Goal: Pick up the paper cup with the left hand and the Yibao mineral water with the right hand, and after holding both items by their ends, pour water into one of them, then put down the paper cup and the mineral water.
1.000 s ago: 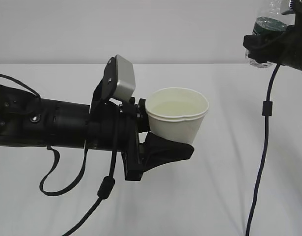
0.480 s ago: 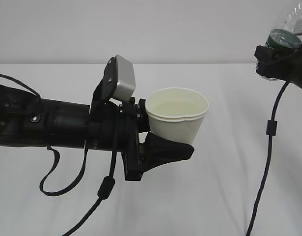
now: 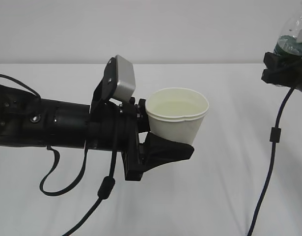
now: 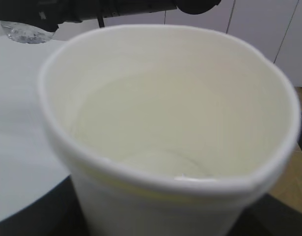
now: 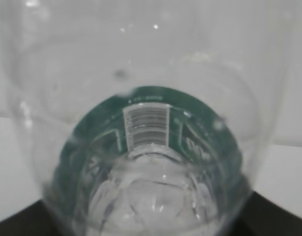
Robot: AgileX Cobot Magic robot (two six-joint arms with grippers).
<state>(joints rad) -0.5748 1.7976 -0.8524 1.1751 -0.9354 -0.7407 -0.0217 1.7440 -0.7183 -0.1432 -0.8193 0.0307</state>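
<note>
The white paper cup (image 3: 178, 120) stands upright above the table, with my left gripper (image 3: 176, 140) shut on its lower wall. One black finger (image 3: 173, 150) shows under it. In the left wrist view the paper cup (image 4: 165, 123) fills the frame, and clear water seems to lie in its cream inside. The Yibao mineral water (image 3: 291, 43), green label showing, is at the top right edge, and my right gripper (image 3: 283, 70) is shut on it. The bottle (image 5: 151, 157) fills the right wrist view, with dark fingers (image 5: 15, 226) at the bottom corners. It also shows small as the bottle (image 4: 25, 32) beyond the cup.
A white table (image 3: 224, 196) runs under both arms, with a grey wall behind. The right arm's black cable (image 3: 271, 157) hangs down at the right. A looped cable (image 3: 104, 189) dangles under the left arm. White cabinet doors (image 4: 259, 24) stand behind the cup.
My right gripper has carried the bottle to the right and slightly down, away from the cup. The left arm and the cup have stayed still.
</note>
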